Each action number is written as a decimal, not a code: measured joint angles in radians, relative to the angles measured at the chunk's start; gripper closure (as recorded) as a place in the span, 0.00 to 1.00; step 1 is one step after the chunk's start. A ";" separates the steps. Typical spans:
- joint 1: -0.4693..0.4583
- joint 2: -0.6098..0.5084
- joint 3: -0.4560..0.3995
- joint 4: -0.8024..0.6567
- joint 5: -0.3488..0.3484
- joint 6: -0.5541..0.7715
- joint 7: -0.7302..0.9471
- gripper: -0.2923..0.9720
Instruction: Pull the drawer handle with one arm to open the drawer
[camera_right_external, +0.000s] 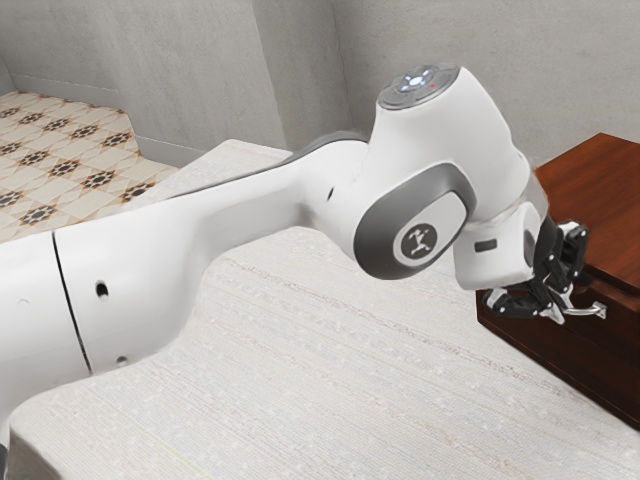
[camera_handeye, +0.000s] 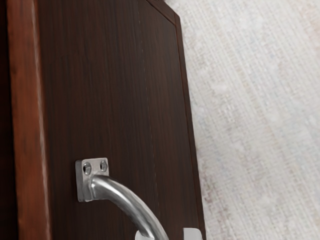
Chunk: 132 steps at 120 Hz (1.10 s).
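Black gripper (camera_right_external: 537, 304), exterior view's lower right, at steel handle (camera_right_external: 588, 312) on dark wooden drawer (camera_handeye: 110, 90); grip indeterminable.

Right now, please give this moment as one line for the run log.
hand: at drawer handle | grip: cannot tell | drawer: dark wood front, opening not clear | table: pale

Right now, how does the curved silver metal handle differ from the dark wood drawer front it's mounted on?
Finish: the curved silver metal handle is glossy; the dark wooden drawer front is matte, with grain. Shape: the handle is a rounded bar arching outward; the drawer front is a flat panel. Size: the handle is far smaller than the drawer front. Shared: both meet at a square two-screw plate.
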<state>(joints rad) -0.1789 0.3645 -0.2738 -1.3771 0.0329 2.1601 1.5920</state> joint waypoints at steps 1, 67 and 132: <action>0.000 -0.002 0.000 -0.005 0.000 0.001 0.000 0.84; 0.023 -0.288 0.004 -0.364 -0.035 0.035 0.019 0.85; 0.018 -0.522 0.023 -0.625 -0.123 0.044 0.031 0.85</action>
<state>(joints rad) -0.1604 -0.1574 -0.2505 -2.0017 -0.0906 2.2037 1.6234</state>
